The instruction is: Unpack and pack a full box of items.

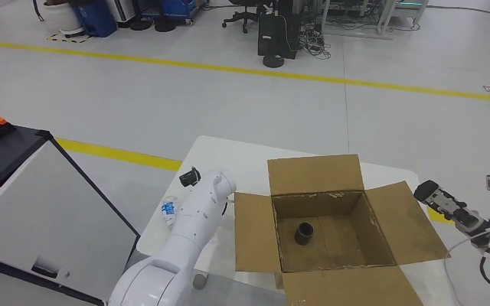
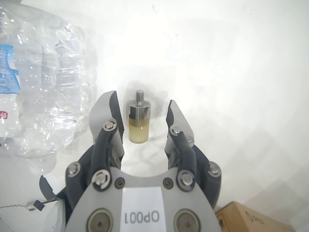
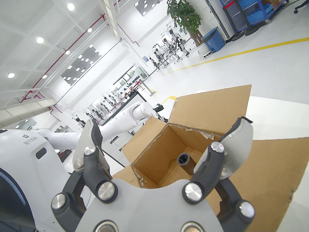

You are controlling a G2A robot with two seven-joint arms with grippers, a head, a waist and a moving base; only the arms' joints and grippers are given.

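Left jaws apart astride stud (image 2: 138, 119) on white table (image 2: 217, 49); yellow-lined floor (image 1: 230, 115) beyond.

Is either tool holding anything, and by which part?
Nothing is held. The left tool is open, its fingers either side of the small threaded cylinder on the table without clamping it. The right tool is open and empty.

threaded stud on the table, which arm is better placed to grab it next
Left. The left end effector is open with the threaded stud between its fingers on the white table. The right end effector, also open, is off beside the cardboard box, on the side away from the stud.
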